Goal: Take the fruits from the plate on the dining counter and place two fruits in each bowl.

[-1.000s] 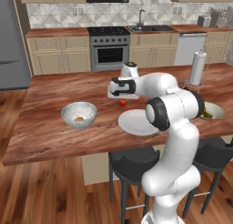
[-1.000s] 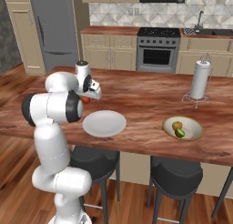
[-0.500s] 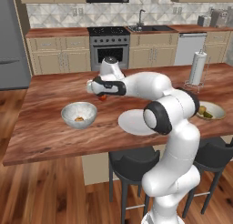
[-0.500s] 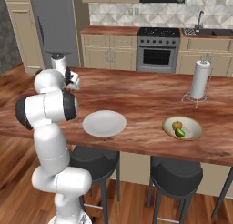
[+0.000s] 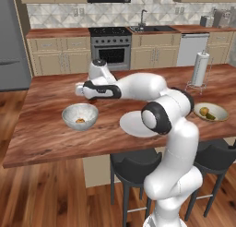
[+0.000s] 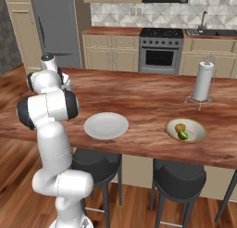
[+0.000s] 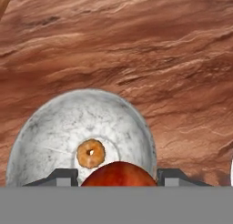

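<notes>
A paper towel roll (image 5: 200,68) is stood upright in a wire holder. Two black stools (image 6: 178,177) are tucked below.

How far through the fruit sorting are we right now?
Done: the beige bowl holds two fruits, yellow-green and green, the grey bowl holds the orange fruit, and the plate is bare. In hand: the gripper is shut on the red fruit, carried above the counter near the grey bowl. Left: lower and release that red fruit into the grey bowl.
</notes>
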Motion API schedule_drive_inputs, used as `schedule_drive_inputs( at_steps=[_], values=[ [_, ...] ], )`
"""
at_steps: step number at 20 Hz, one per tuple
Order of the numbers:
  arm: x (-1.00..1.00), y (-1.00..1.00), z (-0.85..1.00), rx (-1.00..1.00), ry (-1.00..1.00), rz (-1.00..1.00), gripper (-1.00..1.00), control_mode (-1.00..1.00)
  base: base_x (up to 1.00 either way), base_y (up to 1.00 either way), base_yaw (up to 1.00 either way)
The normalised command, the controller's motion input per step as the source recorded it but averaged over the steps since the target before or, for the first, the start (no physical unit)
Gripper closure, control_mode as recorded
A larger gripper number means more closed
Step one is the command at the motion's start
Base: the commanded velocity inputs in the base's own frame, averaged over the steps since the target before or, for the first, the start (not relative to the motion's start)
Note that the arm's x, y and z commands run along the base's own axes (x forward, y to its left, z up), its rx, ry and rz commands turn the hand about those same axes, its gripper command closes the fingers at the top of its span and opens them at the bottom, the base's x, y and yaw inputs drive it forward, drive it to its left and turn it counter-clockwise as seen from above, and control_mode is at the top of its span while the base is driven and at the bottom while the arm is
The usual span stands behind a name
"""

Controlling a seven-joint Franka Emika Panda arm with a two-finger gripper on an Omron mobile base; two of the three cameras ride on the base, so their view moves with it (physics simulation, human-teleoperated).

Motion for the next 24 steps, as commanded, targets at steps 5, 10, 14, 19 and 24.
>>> schedule_drive_inputs(
  at_steps=[5,10,14,19,24],
  values=[
    [0.0,0.04,-0.26,0.0,0.0,0.0,1.0,-1.0,0.0,0.0,0.0],
    [0.0,0.0,-0.34,0.0,0.0,0.0,1.0,-1.0,0.0,0.0,0.0],
    [0.0,0.0,-0.44,0.0,0.0,0.0,1.0,-1.0,0.0,0.0,0.0],
    [0.0,0.0,-0.29,0.0,0.0,0.0,1.0,-1.0,0.0,0.0,0.0],
    [0.08,0.2,0.0,0.0,-0.04,0.0,-1.0,-1.0,0.0,0.0,0.0]
  ],
)
